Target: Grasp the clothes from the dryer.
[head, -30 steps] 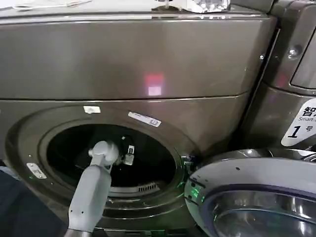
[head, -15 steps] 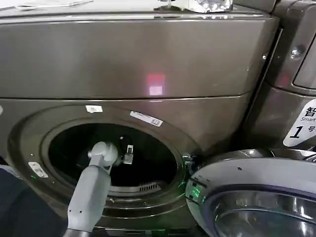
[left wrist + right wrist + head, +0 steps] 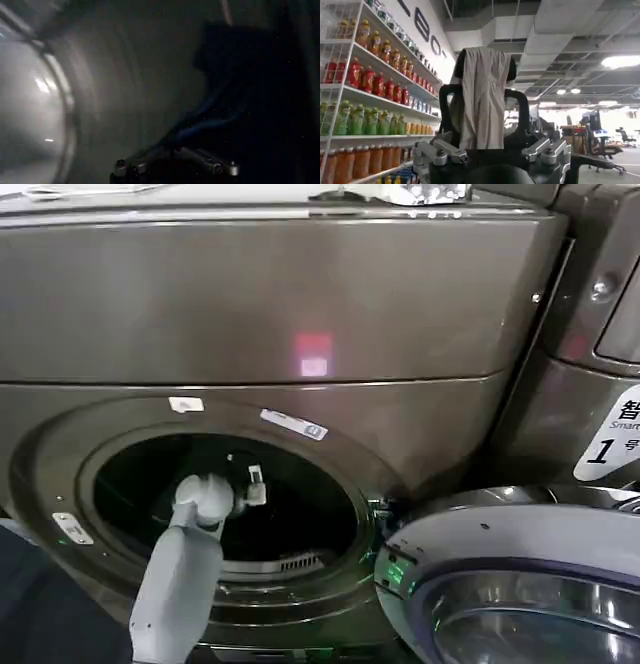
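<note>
The dryer (image 3: pixel 300 304) is a large bronze-grey front-loader, and its round drum mouth (image 3: pixel 100 484) stands open. My left arm reaches in through the mouth, with my left gripper (image 3: pixel 252 484) inside the dark drum. In the left wrist view the left gripper (image 3: pixel 175 148) has its fingers drawn together on a fold of the clothes (image 3: pixel 225 95). This dark navy-blue fabric hangs from the tips against the steel drum wall (image 3: pixel 115 90). My right gripper (image 3: pixel 492 156) is open with nothing between its fingers, away from the dryer, facing the room.
The dryer's round door (image 3: pixel 520 584) hangs open at the lower right. A similar machine with a white "1" label (image 3: pixel 610 434) stands to the right. The right wrist view looks at shelves of bottles (image 3: pixel 365 85) and a chair draped with beige cloth (image 3: pixel 482 95).
My left arm has shifted slightly left, and the gripper end has risen a little inside the drum mouth.
</note>
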Controlling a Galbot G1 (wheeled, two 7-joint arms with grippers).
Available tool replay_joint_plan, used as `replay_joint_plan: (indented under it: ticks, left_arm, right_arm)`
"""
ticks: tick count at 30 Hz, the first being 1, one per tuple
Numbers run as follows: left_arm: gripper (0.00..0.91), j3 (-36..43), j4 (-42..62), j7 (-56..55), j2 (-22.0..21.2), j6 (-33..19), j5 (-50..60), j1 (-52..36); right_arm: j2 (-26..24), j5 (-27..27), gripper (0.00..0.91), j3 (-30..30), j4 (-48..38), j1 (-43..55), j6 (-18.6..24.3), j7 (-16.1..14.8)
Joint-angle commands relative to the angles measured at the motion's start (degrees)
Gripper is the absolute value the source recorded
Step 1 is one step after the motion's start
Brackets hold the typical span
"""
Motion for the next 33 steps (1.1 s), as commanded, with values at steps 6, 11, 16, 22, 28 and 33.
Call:
replay_joint_plan:
  ticks: [6,11,16,22,28,33]
  left_arm:
    - [0.000,-0.2,-10.3,-53.4,-4.5,17.4,-27.9,7.2]
    - [0.000,-0.6,-13.1,-63.3,-6.0,18.4,-36.7,10.3]
    - [0.000,0.0,-13.6,-64.9,-6.5,17.7,-37.1,9.9]
    - [0.000,0.0,-13.1,-65.6,-7.1,17.4,-37.5,10.0]
    - [0.000,0.1,-13.2,-65.3,-7.0,17.5,-37.6,9.8]
    - [0.000,0.1,-13.2,-64.9,-6.9,17.6,-37.8,9.7]
  right_arm:
    - [0.6,0.8,0.907,-0.4,3.3,0.8,-2.6,0.8]
    - [0.7,1.5,0.907,-1.3,2.5,0.7,2.1,0.1]
    - [0.6,1.5,0.907,-1.1,1.8,0.5,2.2,0.1]
    - [0.5,1.5,0.907,-0.9,1.2,0.4,2.3,0.1]
    - [0.5,1.5,0.907,-1.0,1.8,0.8,1.9,0.9]
    - [-0.1,1.6,0.907,-0.2,2.6,1.0,-0.7,2.8]
